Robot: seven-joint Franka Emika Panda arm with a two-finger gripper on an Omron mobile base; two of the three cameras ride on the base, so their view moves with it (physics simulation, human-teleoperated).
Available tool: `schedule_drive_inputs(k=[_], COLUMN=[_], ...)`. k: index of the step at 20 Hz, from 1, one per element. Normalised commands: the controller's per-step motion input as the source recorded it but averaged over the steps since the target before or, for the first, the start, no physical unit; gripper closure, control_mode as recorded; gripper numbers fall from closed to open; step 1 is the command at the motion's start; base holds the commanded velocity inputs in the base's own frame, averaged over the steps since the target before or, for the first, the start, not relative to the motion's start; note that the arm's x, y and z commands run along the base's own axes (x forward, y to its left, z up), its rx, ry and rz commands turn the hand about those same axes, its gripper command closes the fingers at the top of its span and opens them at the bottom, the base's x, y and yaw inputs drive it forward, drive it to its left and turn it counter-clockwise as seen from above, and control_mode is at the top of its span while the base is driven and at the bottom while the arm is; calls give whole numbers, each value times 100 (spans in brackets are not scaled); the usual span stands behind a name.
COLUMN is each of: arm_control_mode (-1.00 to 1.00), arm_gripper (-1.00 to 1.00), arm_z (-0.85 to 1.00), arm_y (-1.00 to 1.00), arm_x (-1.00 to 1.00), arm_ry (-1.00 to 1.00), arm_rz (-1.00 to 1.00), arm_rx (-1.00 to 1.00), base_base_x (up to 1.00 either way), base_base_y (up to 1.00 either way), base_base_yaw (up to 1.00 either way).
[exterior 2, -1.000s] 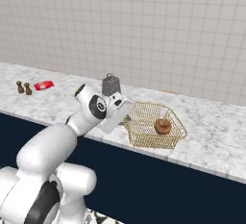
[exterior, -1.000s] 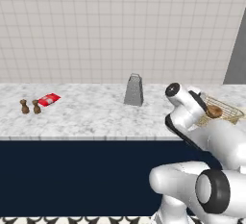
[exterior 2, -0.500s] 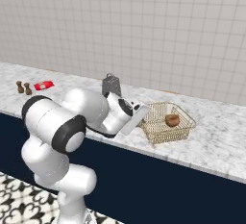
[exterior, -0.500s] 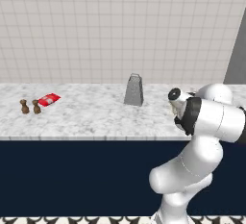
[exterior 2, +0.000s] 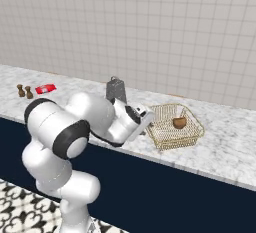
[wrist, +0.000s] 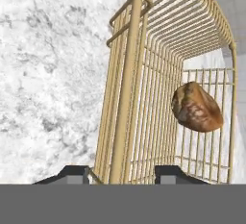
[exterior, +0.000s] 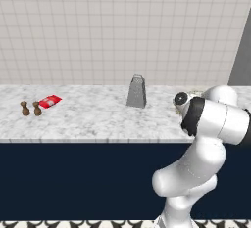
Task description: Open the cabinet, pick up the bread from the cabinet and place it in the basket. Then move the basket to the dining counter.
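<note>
Here, the gripper (wrist: 122, 172) straddles the near rim of the basket (wrist: 126, 88), one dark fingertip on each side of the thick bar; whether the tips press it cannot be told. The bread (wrist: 196, 107) lies inside, toward the far end of the lattice floor. Seen from the right base, the basket (exterior 2: 175, 138) sits on the marble dining counter (exterior 2: 220, 147), just beside a grey grater (exterior 2: 116, 90). Far along the counter lie a red packet (exterior: 50, 101) and two small brown shakers (exterior: 30, 108).
</note>
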Motion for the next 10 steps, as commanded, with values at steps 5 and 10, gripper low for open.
schedule_drive_inputs(k=[5,10], arm_control_mode=[-100,-100], arm_gripper=[-100,-100], arm_z=[100,100], arm_y=[52,52], arm_x=[-51,-62], arm_ry=[-8,-9], arm_rz=[0,0], arm_rx=[0,0], base_base_x=[0,0], base_base_y=[0,0], base_base_yaw=[0,0])
